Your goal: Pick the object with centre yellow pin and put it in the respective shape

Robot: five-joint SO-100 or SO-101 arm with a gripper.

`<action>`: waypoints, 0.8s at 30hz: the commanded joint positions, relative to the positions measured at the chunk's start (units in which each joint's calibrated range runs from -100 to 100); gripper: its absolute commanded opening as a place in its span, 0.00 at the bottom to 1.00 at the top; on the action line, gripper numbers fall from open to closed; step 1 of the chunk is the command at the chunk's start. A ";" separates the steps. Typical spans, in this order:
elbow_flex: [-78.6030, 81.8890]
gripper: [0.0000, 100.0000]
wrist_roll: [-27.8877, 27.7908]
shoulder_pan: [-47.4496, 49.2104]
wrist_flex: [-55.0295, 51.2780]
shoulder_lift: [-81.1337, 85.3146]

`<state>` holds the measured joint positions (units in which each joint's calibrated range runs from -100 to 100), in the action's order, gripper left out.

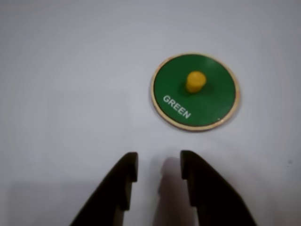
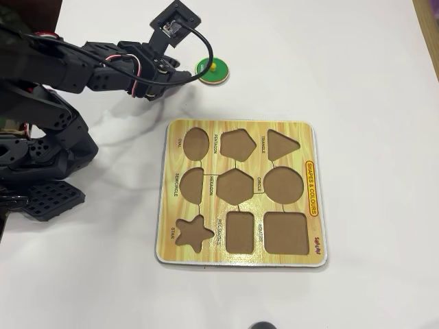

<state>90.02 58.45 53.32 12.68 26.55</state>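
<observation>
A green round piece (image 1: pixel 194 91) marked GREEN, with a yellow pin (image 1: pixel 195 81) at its centre, lies flat on the white table. It also shows in the overhead view (image 2: pixel 213 70) near the top. My gripper (image 1: pixel 159 165) is open and empty, its two black fingers just short of the piece and a little left of it in the wrist view. In the overhead view the gripper (image 2: pixel 184 75) sits just left of the piece. The wooden shape board (image 2: pixel 315 240) lies below, its circle recess (image 2: pixel 285 184) empty.
The board holds several empty recesses, among them oval (image 2: pixel 196 144), pentagon (image 2: pixel 236 144), triangle (image 2: pixel 282 145) and star (image 2: pixel 193 233). The arm's black base (image 2: pixel 41 171) stands at the left. A wooden strip (image 2: pixel 430 14) shows at the top right corner.
</observation>
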 commanded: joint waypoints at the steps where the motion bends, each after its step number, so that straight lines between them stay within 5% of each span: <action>1: 0.36 0.11 0.18 0.10 0.97 -1.94; 7: 2.07 0.11 3.32 -0.49 0.89 -2.61; 24: -9.26 0.08 0.75 -6.54 0.89 -8.72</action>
<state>85.79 61.36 47.90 13.28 18.90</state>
